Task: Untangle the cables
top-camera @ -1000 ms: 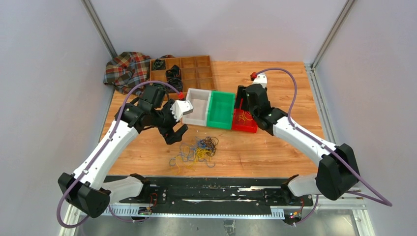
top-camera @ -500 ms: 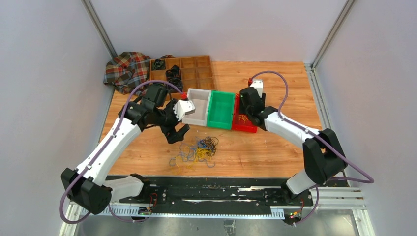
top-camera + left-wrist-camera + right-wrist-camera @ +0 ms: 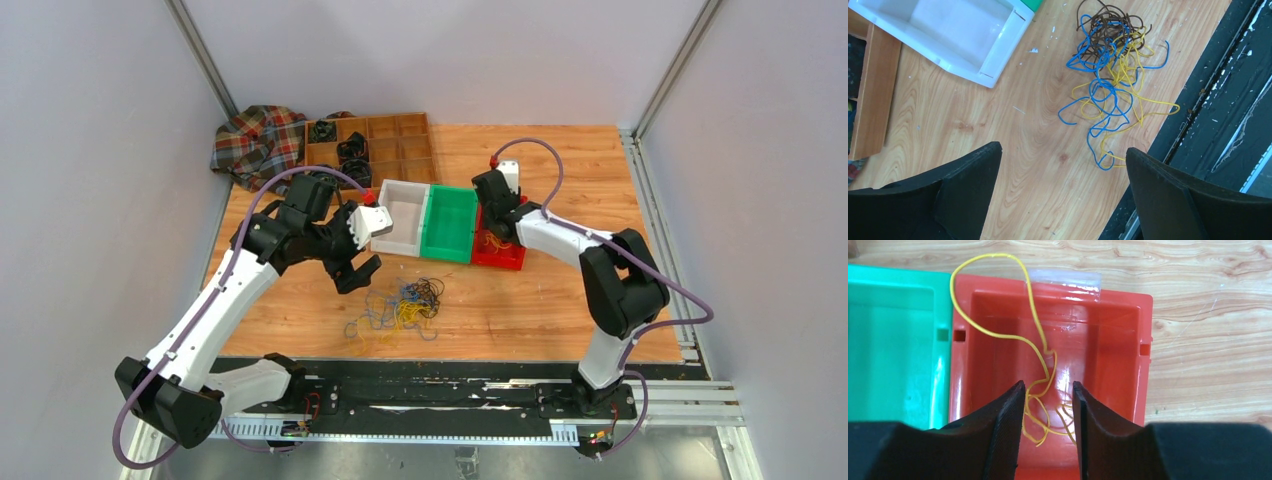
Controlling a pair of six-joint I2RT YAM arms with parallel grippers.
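- Right jaws: partly closed, a narrow gap between the two dark fingers [image 3: 1003, 430]. They are lowered into the red bin [image 3: 1145, 320].
- Yellow cable [image 3: 1045, 352]: thin and looped. Its lower strands sit in the gap between the right fingers, and I cannot tell whether they are pinched. Its upper loop lies over the bin's rim toward the green bin [image 3: 898, 340].
- Left jaws: spread wide, holding nothing. The fingers [image 3: 963, 190] are above the bare counter [image 3: 1023, 150].
- Tangle of cables [image 3: 1108, 85]: blue, yellow and dark brown-black wires in loose, interlocked loops. It lies on the counter near the left jaws, apart from them, close to the counter's front edge.
- White bin [image 3: 998, 55]: stands at the left end of a row of three, with the green bin in the middle and the red bin on the right, side by side.
- Wooden compartment tray [image 3: 400, 150]: behind the bins, with black coiled bundles [image 3: 350, 150] in several of its left cells.
- Plaid cloth [image 3: 255, 140]: crumpled at the far left corner, beside the tray.
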